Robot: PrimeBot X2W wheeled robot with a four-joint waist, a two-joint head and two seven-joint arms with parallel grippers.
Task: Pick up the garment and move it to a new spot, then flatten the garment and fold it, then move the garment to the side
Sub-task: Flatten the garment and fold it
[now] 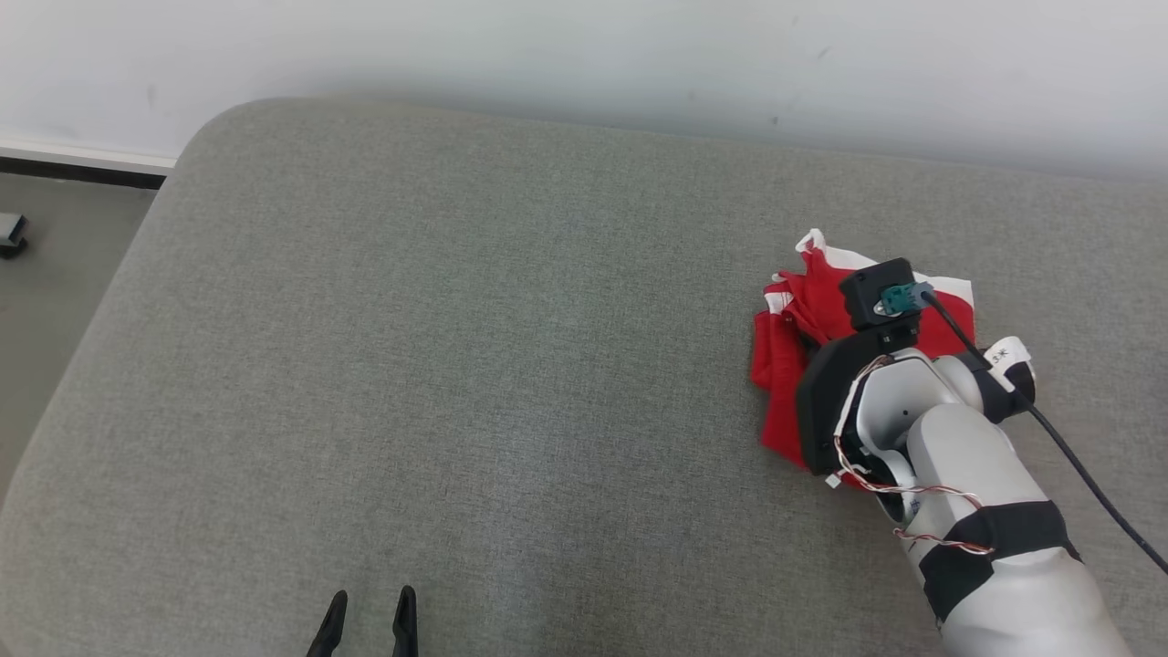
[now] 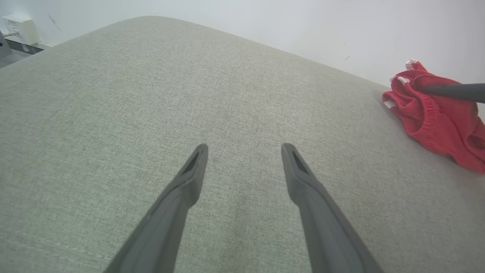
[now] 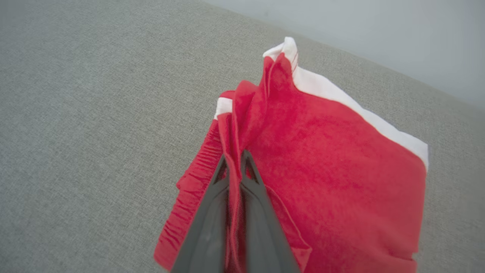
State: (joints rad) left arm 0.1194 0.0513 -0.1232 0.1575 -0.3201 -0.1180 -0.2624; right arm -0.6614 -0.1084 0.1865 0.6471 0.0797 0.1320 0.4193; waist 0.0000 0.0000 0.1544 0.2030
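Lying bunched, the red garment [image 3: 333,178] shows a white-trimmed edge.

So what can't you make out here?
Right wrist view: the shut right pincer hides the fold of garment it pinches; the bottom edge cuts the cloth off.
Head view: the right arm covers that pincer and much of the garment; the bottom edge cuts off the left pincer.
Left wrist view: the garment runs off the right edge.
Garment's kind: too bunched to tell.
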